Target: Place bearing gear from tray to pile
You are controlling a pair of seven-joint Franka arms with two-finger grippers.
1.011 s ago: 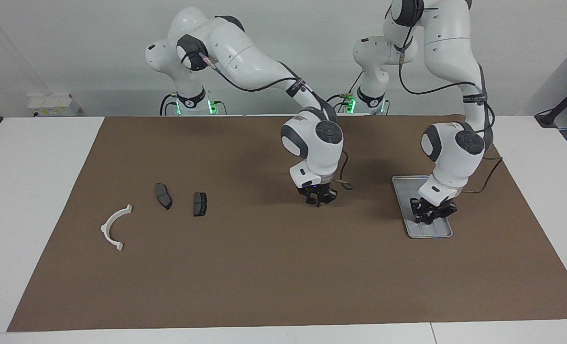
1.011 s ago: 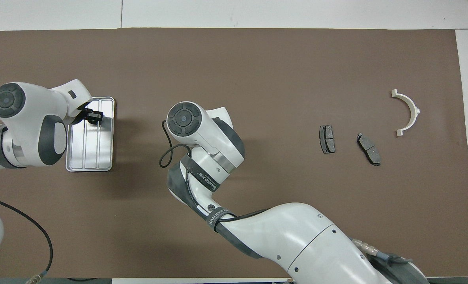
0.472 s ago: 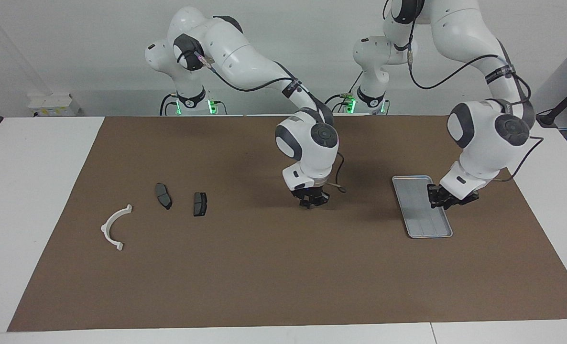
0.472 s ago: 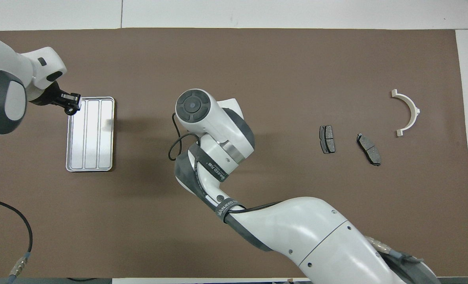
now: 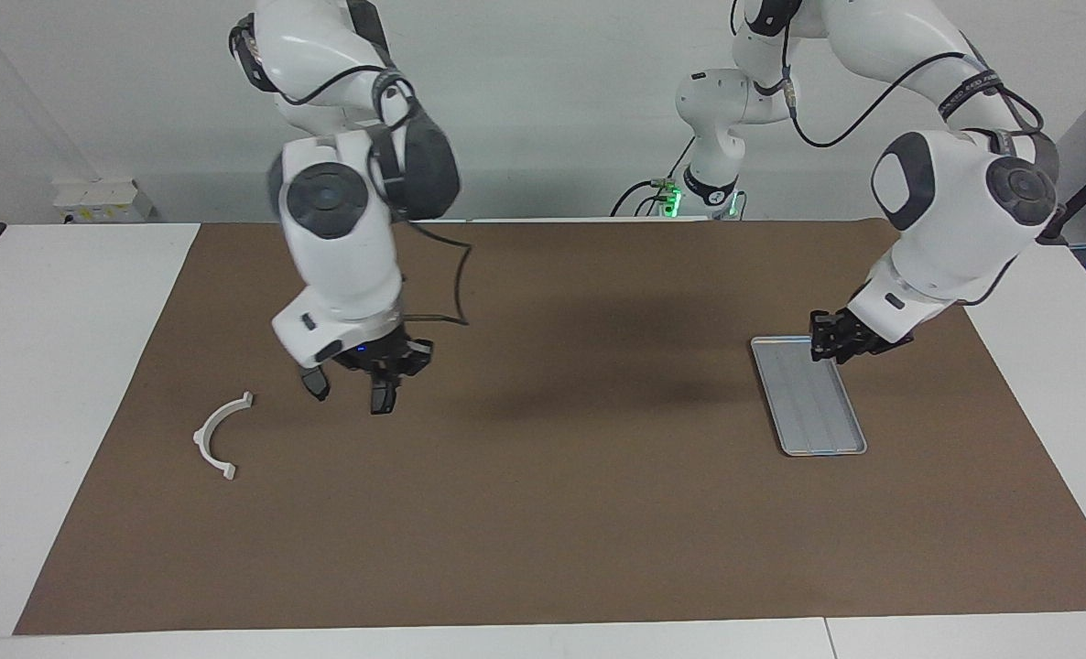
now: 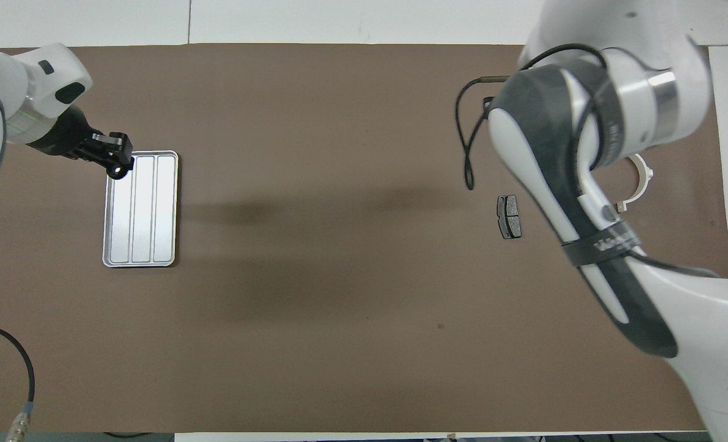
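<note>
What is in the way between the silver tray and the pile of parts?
Nothing visible lies on the brown mat between the flat silver-grey metal tray and the white semicircular plastic bracket and dark grey pad-shaped pieces. The right gripper hangs over those pieces, the left gripper over the tray.

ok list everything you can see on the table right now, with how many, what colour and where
flat silver-grey metal tray: one, silver-grey, toward the left arm's end of the brown mat, nothing visible in it
white semicircular plastic bracket: one, white, toward the right arm's end
dark grey brake-pad-shaped pieces: two, dark grey, beside the bracket, partly hidden under the right gripper
brown mat: one, brown, covering most of the white table
left gripper: one, black, over the tray's end farthest from the robots
right gripper: one, black, partly open, over the brake-pad pieces
</note>
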